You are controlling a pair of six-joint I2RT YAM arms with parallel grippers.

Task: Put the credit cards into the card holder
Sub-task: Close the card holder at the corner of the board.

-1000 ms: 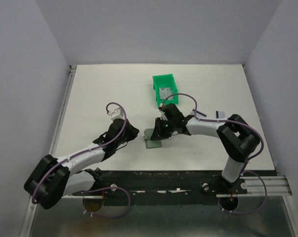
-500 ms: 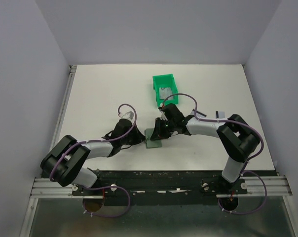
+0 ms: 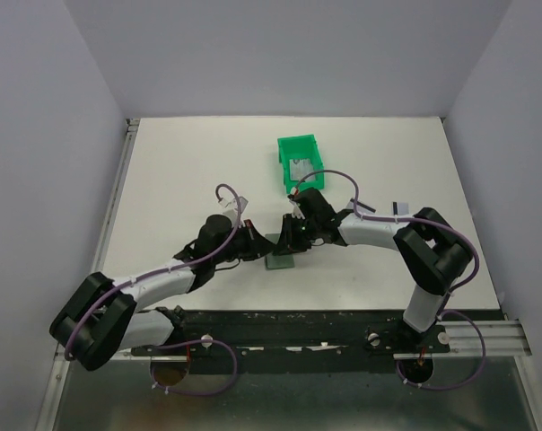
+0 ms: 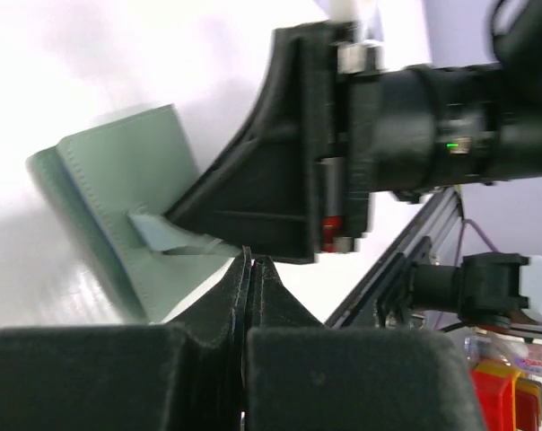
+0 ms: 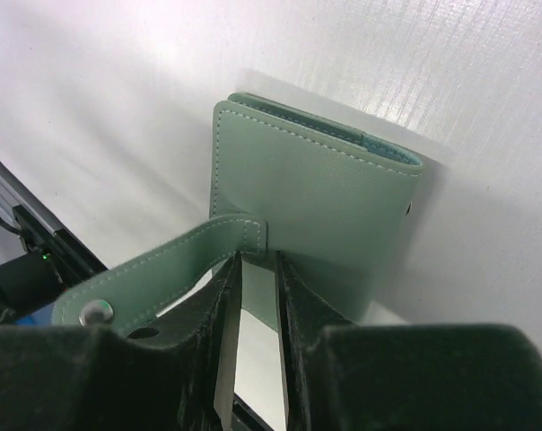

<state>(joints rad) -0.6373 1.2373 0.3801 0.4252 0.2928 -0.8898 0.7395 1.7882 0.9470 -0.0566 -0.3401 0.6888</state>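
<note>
Right wrist view: right hand (image 5: 253, 359), jaws partly apart, straddles the strap (image 5: 163, 280) of the shut card holder (image 5: 316, 206) lying on the worktop (image 5: 432, 54); whether it grips, I cannot tell. Left hand (image 4: 251, 269) closed, empty, alongside. Opening the holder likely comes next.

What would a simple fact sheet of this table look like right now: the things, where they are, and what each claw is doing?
holder: flat grey-green folded card holder, closed, lying on the white table, its snap strap undone
bin: bright green plastic bin, beyond the holder, one silvery-grey card visible inside
left claw: shut, empty, close beside the holder
right claw: tips at the strap's root, jaws slightly apart; grip unclear
cards in holder: none visible
</note>
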